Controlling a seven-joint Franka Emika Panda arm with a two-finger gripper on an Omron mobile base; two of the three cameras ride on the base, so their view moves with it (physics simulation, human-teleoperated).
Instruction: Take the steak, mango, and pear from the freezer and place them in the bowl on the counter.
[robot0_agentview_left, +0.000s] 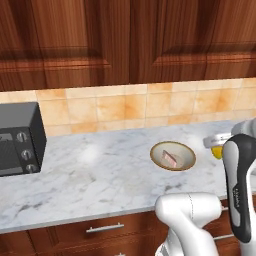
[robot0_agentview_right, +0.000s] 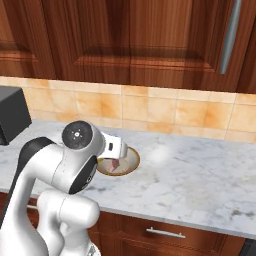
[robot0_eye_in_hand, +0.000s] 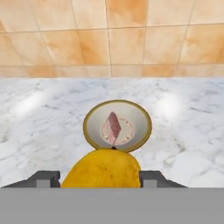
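The bowl (robot0_agentview_left: 173, 155) is set on the counter (robot0_agentview_left: 100, 175), with the steak (robot0_agentview_left: 169, 159) lying in it. A microwave (robot0_agentview_left: 19, 138) is placed well to its left. The mango (robot0_eye_in_hand: 103, 169) is held, apparently, just before the bowl.

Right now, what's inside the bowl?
The steak lies inside the bowl. The held mango hides the bowl's near rim, so anything there can't be seen.
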